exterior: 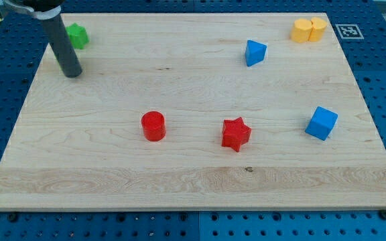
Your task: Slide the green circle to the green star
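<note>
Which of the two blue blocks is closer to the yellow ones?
The blue triangle-shaped block near the view's top is closer to the yellow blocks. The blue cube sits lower, toward the view's right edge, farther from them.

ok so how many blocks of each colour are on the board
green: 2, a green star just behind my tip, a green circle mostly hidden by my rod
blue: 2, triangular blue block, blue cube
red: 2, red cylinder, red star
yellow: 2, yellow blocks side by side
total: 8

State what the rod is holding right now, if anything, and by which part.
Nothing is held. My tip is a bare rod end resting on the board, just below-left of a green block it partly hides; whether they touch cannot be told.
</note>
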`<state>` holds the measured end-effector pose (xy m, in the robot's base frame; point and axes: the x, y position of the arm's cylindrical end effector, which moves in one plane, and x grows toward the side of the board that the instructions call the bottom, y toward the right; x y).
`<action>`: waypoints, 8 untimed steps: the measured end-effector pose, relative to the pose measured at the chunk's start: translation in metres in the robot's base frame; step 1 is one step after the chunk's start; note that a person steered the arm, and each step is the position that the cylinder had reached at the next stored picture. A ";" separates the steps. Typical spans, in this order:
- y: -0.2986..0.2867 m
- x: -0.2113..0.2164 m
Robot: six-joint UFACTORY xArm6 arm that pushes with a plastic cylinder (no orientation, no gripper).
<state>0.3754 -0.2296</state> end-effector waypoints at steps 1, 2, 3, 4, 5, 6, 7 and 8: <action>-0.009 0.016; -0.011 0.009; -0.017 0.004; -0.017 -0.014; -0.020 -0.014; -0.020 -0.014; -0.020 -0.016; -0.020 -0.019</action>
